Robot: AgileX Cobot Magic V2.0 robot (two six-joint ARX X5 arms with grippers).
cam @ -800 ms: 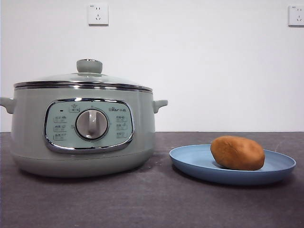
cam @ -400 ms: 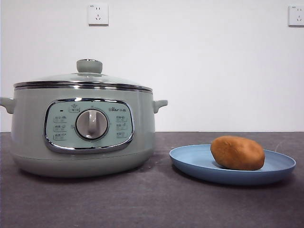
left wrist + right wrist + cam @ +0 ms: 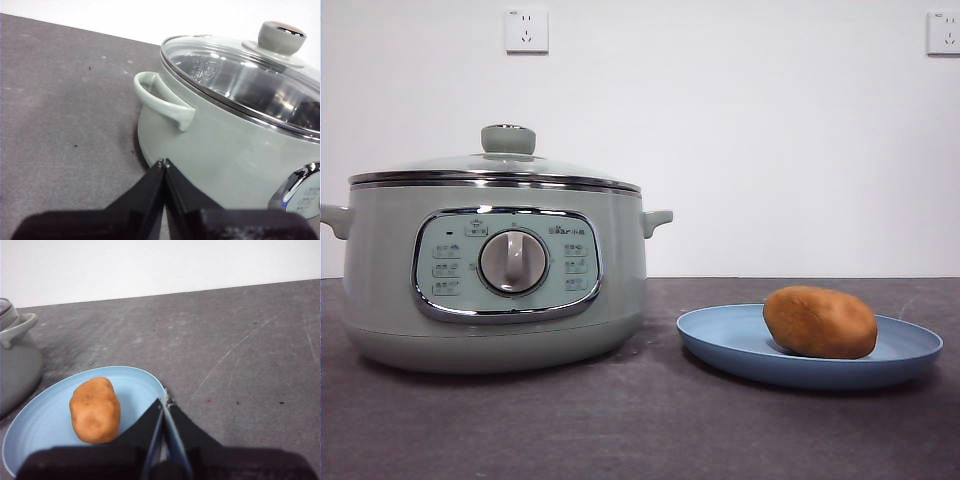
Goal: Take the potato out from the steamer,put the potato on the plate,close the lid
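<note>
I count one steamer on my desk, wearing one lid with one knob. It has two side handles and one dial. There is one plate and one potato. Two wall sockets show. I have two hands: left hand, right hand.

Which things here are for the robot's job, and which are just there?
For the job: potato, plate, steamer, lid.
Just there: two wall sockets, table.
</note>
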